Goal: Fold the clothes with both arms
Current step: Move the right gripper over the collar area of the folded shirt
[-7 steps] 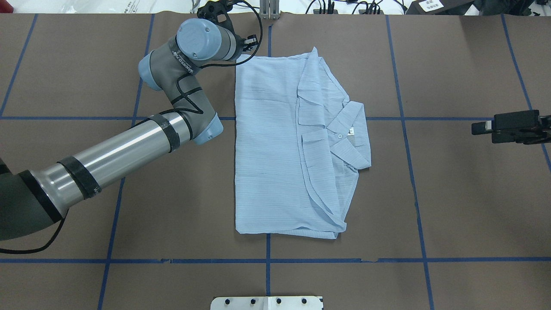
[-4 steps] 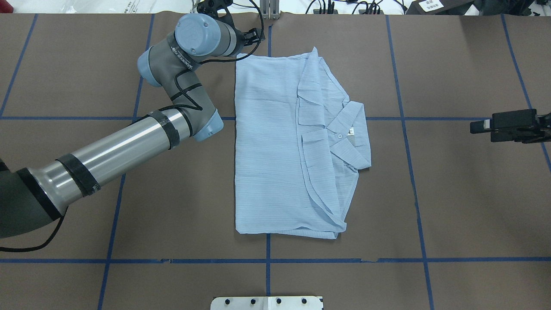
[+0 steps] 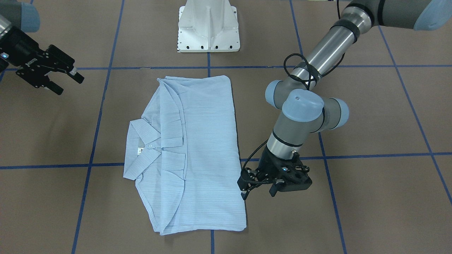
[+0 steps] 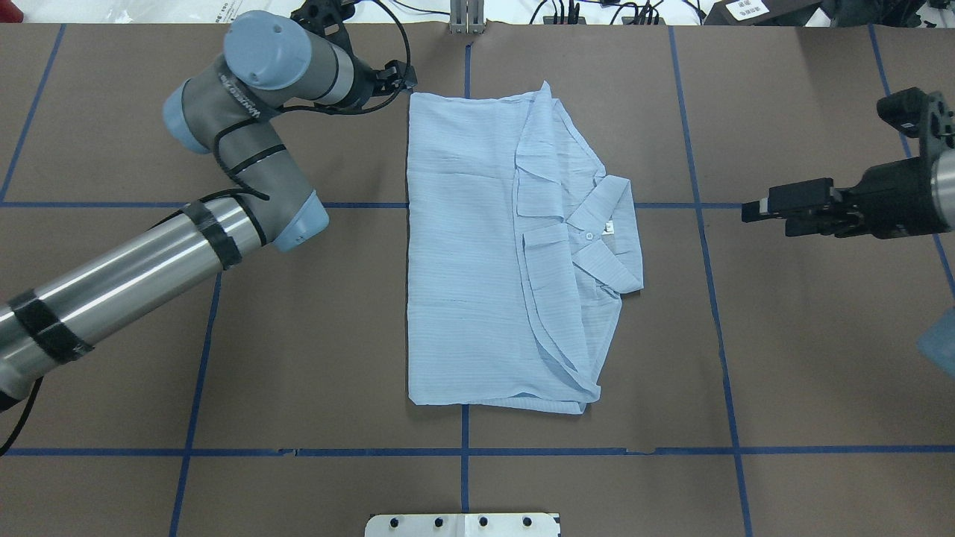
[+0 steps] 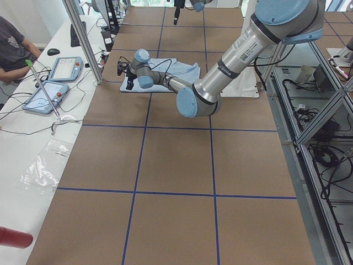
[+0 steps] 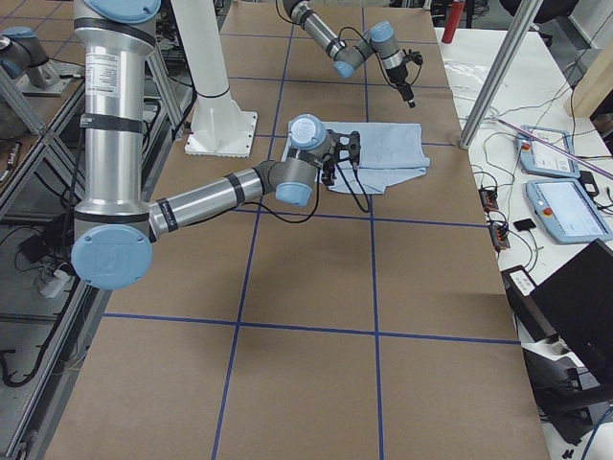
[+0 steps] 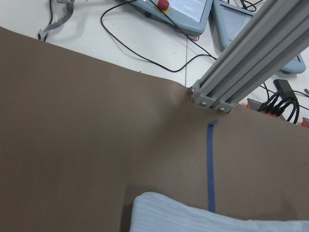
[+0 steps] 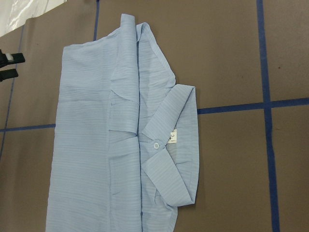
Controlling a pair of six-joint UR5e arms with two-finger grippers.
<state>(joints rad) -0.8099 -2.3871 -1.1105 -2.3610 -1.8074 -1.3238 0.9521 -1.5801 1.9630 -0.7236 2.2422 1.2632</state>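
A brown table cover [image 4: 298,335] is lying flat across the overhead frame, with blue tape lines [image 4: 464,451] crossing it in a grid. In the left side view a person [image 5: 14,47] is sitting at the upper left. A blue-edged console [image 5: 67,68] is resting on the white bench beside a slanted aluminium post [image 5: 83,38], and a red cylinder [image 5: 14,237] is lying at the lower left.

Left arm [image 4: 134,268], frame's left: polished silver tube banded in black tape, grey elbow joints with pale-blue round caps, white lettering on one, black cable [image 4: 252,153] looped alongside; white bolted pedestal base [image 3: 208,28] bottom centre.
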